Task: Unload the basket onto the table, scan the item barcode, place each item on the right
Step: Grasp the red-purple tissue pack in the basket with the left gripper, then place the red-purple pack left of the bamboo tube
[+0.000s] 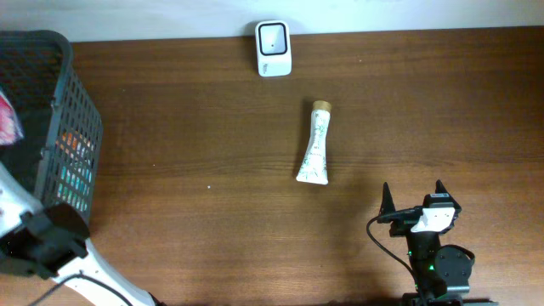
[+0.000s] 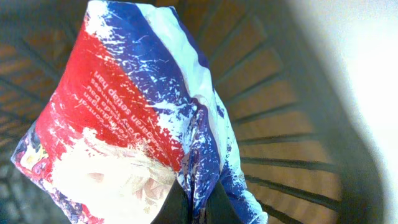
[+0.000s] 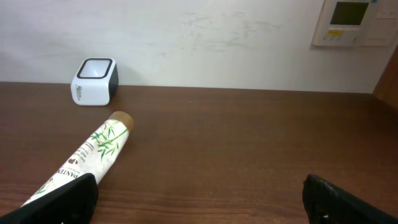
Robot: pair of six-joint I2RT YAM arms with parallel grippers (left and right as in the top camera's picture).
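Packet point(image 2: 124, 124), red/white/blue foil: held up above the basket point(image 1: 59, 127), at 9 o'clock on the table point(image 1: 212, 221). Left gripper point(image 2: 194, 208) pressed together, pinching the packet's lower fold. Tube point(image 1: 314, 144) lies flat mid-table, cap toward 12 o'clock. Scanner point(image 1: 274, 48) at 11 o'clock from the tube, apart, at the far edge. Right gripper point(image 1: 413, 197) spread wide, at 5 o'clock from the tube.
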